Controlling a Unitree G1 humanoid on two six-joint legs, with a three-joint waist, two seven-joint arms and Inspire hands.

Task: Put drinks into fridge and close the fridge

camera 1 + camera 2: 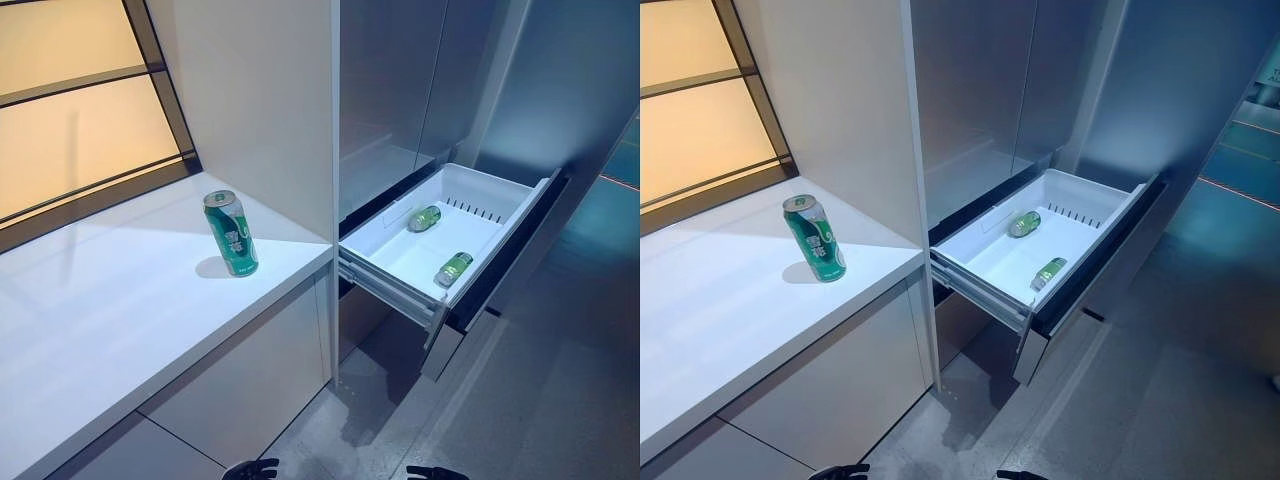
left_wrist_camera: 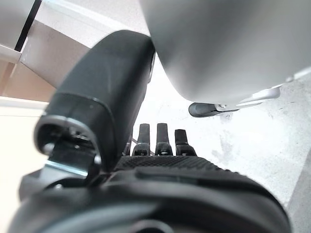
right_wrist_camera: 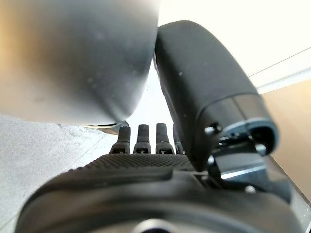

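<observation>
A green drink can (image 1: 231, 234) stands upright on the white counter (image 1: 120, 310), to the left of the fridge. The fridge's lower drawer (image 1: 395, 257) is pulled out, and its white bin holds two green cans lying on their sides, one at the back (image 1: 424, 218) and one near the front (image 1: 453, 269). My left hand (image 1: 250, 468) and right hand (image 1: 435, 472) only just show at the bottom edge, low by the floor and far from the cans. In each wrist view the fingers (image 2: 160, 138) (image 3: 146, 138) hang straight and hold nothing.
A tall white panel (image 1: 260, 100) separates the counter from the steel fridge doors (image 1: 400, 90) above the drawer. A window (image 1: 70, 120) runs behind the counter at the left. Grey floor (image 1: 540, 400) lies in front of the open drawer.
</observation>
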